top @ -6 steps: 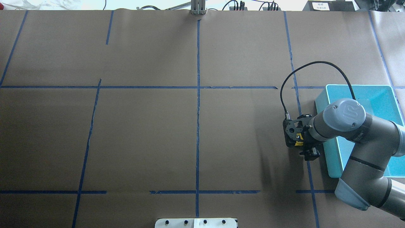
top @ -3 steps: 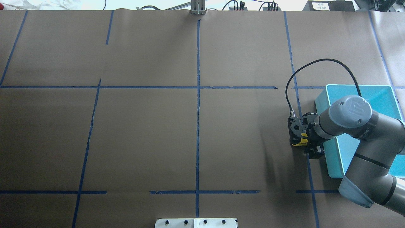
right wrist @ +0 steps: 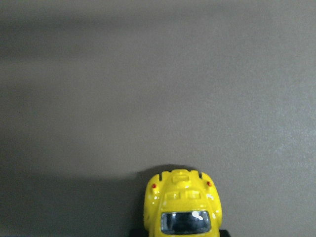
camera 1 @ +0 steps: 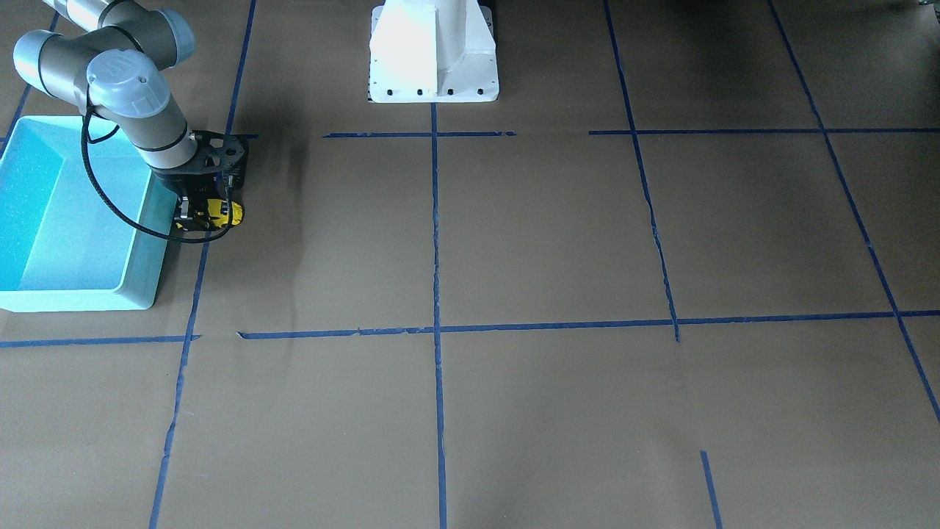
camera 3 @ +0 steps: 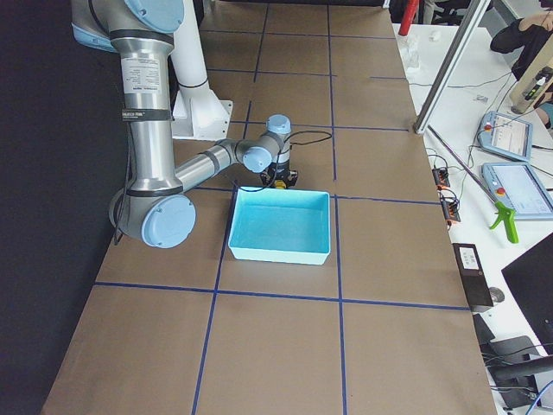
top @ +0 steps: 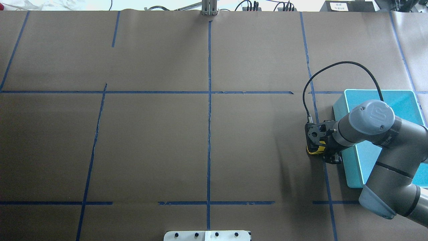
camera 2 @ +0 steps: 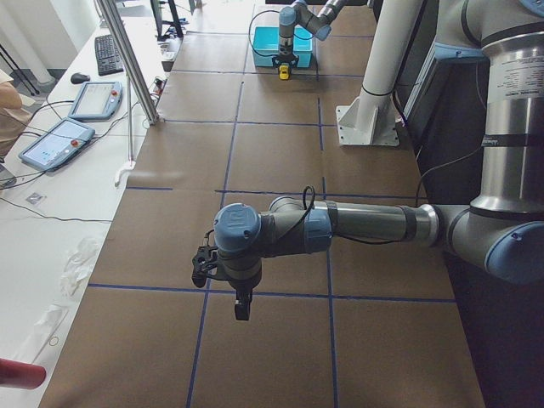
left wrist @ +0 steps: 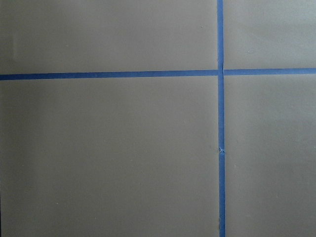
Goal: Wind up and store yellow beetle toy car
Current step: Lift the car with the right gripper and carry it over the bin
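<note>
Since the picture one second back, the right gripper (top: 322, 152), but not the yellow beetle toy car (top: 317, 149), has slid a short way toward 3 o'clock, closer to the turquoise bin (top: 354, 174). Nothing else on the surface (top: 150, 144) has changed.

Front-facing view: the right gripper's black fingers stand closed on either side of the car (camera 1: 217, 213), low over the brown paper. The bin's near wall (camera 1: 139, 294) lies just beside it at 9 o'clock.

Overhead view: the car's long axis runs roughly 9 to 3 o'clock. The bin is at 3 o'clock from it, near but not touching. This is the relation that storing turns on: lift clear of the wall, then carry toward 3 o'clock.

Left-end view: the left gripper (camera 2: 242, 306) hangs over bare paper, well apart from the car, so the right arm is much the nearer. Whether the left gripper is open I cannot tell.

Right-end view: the bin (camera 3: 281, 252) holds nothing visible, so storing appears not yet done.

Left wrist view: only paper and crossed blue tape (left wrist: 220, 123) show.

Right wrist view: the car (right wrist: 183, 207) sits at 6 o'clock, one end toward 12. Whether its wheels touch the paper cannot be told.
</note>
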{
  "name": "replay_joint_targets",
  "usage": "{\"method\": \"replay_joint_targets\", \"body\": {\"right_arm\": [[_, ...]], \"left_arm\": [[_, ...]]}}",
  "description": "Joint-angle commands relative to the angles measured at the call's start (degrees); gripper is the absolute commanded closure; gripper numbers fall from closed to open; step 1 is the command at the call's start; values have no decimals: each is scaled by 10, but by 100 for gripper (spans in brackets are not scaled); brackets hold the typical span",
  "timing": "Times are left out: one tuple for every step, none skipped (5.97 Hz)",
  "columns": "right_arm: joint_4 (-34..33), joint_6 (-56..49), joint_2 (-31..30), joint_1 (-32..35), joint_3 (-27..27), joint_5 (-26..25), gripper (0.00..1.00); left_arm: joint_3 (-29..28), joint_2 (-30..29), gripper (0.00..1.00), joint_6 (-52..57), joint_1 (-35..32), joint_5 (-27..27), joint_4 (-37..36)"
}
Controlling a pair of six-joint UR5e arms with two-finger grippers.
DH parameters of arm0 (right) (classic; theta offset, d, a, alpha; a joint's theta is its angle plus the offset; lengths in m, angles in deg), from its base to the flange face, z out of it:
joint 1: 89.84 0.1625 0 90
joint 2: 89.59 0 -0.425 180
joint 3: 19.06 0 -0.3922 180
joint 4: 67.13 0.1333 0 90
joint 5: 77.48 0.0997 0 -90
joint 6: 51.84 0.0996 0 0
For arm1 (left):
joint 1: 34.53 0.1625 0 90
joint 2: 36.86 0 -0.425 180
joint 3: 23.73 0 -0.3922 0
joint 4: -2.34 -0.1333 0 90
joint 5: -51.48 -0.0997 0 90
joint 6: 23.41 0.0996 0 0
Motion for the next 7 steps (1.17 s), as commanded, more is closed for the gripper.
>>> {"method": "replay_joint_targets", "body": {"right_arm": [[-1, -2, -1, 13, -26, 25, 100], [-5, -2, 1, 22, -43, 36, 100], [-6, -1, 11, 46, -55, 59, 100], [-28, -2, 36, 99, -72, 110, 100], [-78, -9, 45, 146, -110, 160, 100], [-105, -49, 34, 195, -143, 200, 100], [-114, -146, -15, 231, -147, 213, 100]], "left_arm": [[0, 0, 0, 1, 0, 0, 0], [0, 0, 0, 1, 0, 0, 0], [0, 0, 0, 1, 0, 0, 0], [0, 0, 0, 0, -1, 0, 0], [1, 0, 0, 0, 0, 0, 0], [0, 0, 0, 0, -1, 0, 0], [0, 0, 0, 0, 0, 0, 0]]}}
